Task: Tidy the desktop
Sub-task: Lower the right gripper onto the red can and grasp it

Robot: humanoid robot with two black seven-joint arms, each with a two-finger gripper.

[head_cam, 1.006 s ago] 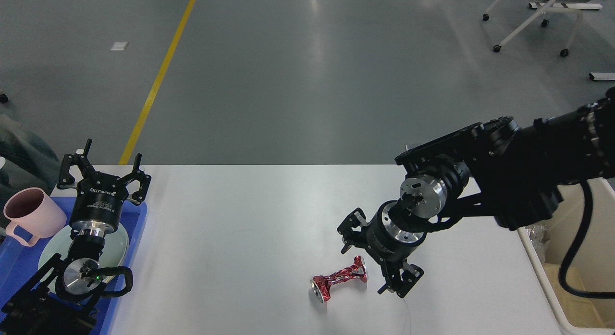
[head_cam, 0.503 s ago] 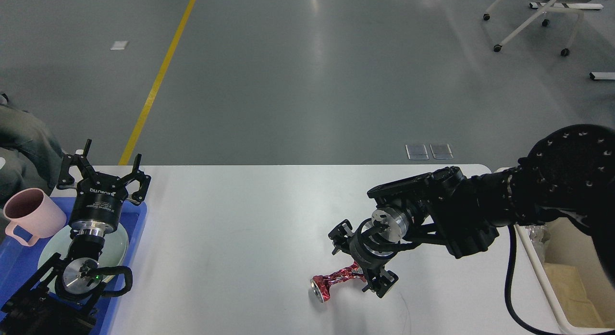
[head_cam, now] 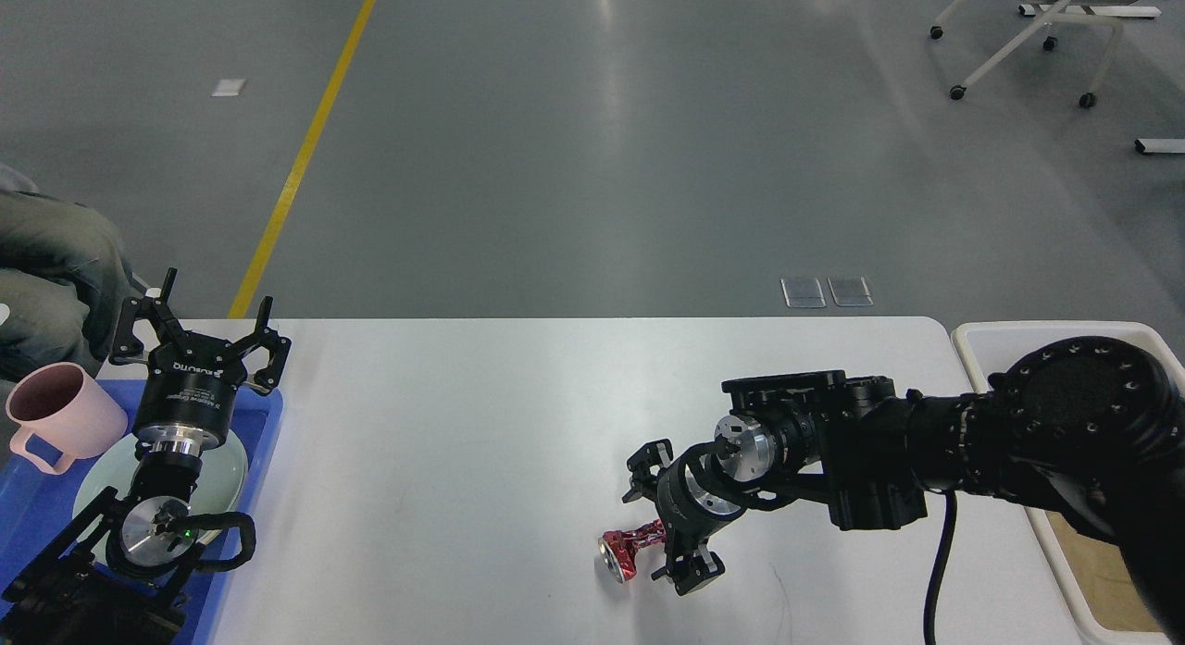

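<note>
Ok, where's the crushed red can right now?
Head view: the crushed red can lies on the desktop, right of centre near the front edge, between the right gripper fingers.

Beyond the table lies a smooth grey floor [head_cam: 574, 155] with a dull sheen, catching a pale vertical streak of reflected light [head_cam: 606, 34]. A yellow line [head_cam: 301, 159] runs diagonally across it on the left, with a small white patch [head_cam: 229, 88] nearby. At top right stands a white chair base on castors [head_cam: 1028, 39]. 2 small metal floor plates [head_cam: 827, 291] sit side by side.
</note>
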